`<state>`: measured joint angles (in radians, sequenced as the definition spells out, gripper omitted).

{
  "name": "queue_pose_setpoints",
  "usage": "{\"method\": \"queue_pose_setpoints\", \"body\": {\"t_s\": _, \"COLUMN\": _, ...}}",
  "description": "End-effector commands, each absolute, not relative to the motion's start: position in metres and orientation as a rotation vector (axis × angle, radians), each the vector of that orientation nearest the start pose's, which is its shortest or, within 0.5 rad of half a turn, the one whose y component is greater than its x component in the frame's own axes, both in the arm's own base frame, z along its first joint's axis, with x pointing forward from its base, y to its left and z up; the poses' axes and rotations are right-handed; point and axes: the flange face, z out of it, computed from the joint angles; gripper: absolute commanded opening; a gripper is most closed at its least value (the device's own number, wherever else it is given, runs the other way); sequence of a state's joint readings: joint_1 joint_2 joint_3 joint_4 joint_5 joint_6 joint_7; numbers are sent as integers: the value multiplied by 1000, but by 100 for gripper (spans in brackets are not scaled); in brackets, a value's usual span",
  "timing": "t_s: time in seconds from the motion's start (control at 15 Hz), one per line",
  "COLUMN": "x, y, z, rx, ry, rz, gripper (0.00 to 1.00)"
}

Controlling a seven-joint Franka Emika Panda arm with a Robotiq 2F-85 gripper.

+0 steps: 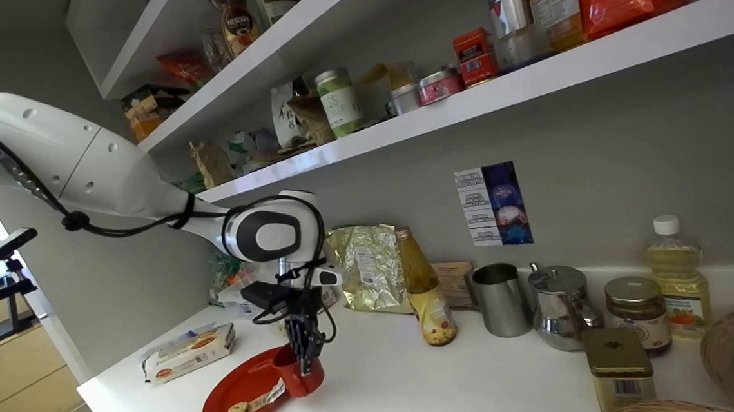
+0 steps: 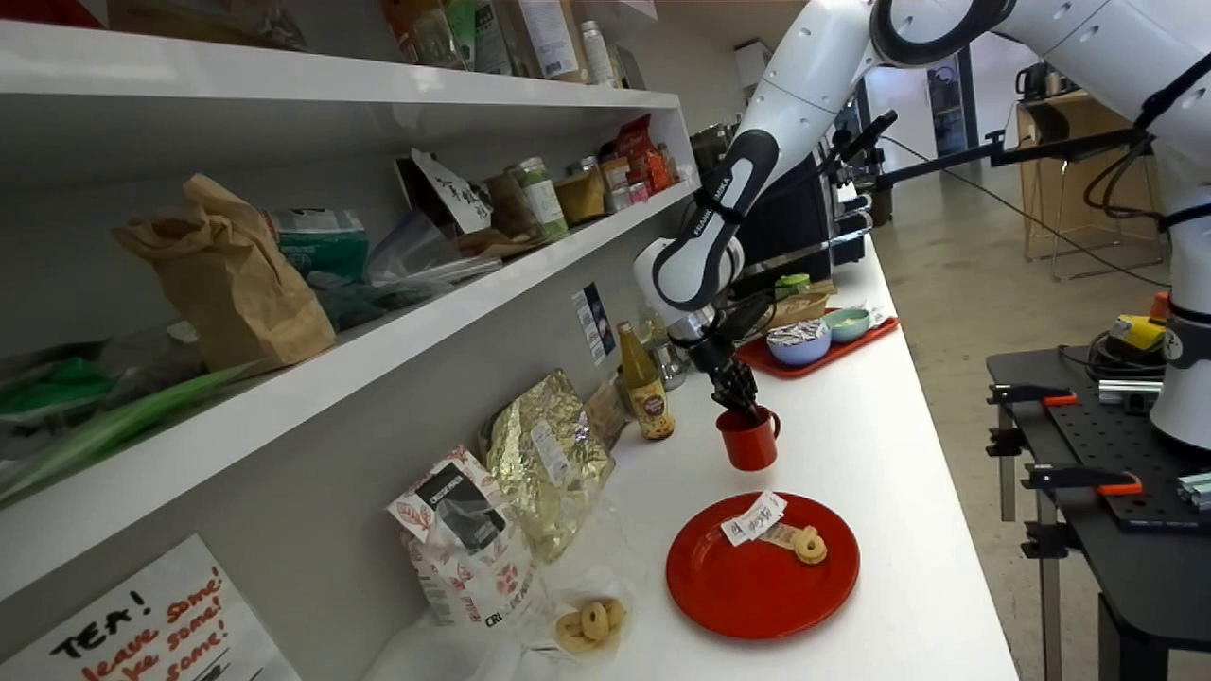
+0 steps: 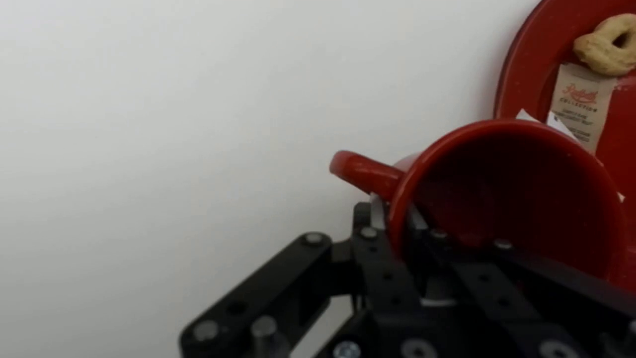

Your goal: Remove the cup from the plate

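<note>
end effector (image 3: 396,219) pinches the cup (image 2: 750,445) (by its rim), off the plate (image 2: 752,594).

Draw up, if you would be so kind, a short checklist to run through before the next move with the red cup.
1. Grip on the cup: ok; the gripper is shut on its wall, one jaw inside, one outside near the handle.
2. Cup off the plate: ok; a strip of counter shows between them in an exterior view.
3. Straight drop clear of the plate: cannot tell; in the wrist view the cup overlaps it.
4. Gap to the yellow bottle: ok; they are apart.
5. Cup's base on the counter before release: cannot tell; no view settles contact.
6. Biscuit and packets on the plate: ok; both lie there.
</note>
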<state>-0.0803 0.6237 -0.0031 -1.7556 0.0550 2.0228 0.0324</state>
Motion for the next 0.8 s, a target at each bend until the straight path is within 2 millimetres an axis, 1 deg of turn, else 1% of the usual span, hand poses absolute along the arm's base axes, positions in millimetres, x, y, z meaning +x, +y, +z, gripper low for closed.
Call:
{"method": "queue_pose_setpoints", "body": {"t_s": 0.0, "x": 611, "y": -65, "z": 187, "rx": -3007, "ry": 264, "rz": 553, "gripper": 2}}
{"method": "queue_pose_setpoints", "body": {"t_s": 0.13, "x": 608, "y": -67, "z": 184, "rx": -3011, "ry": 274, "rz": 564, "gripper": 2}}
{"method": "queue_pose_setpoints", "body": {"t_s": 0.4, "x": 608, "y": -62, "z": 178, "rx": -3017, "ry": 263, "rz": 586, "gripper": 2}}
{"method": "queue_pose_setpoints", "body": {"t_s": 0.73, "x": 606, "y": -60, "z": 164, "rx": -3016, "ry": 257, "rz": 625, "gripper": 2}}
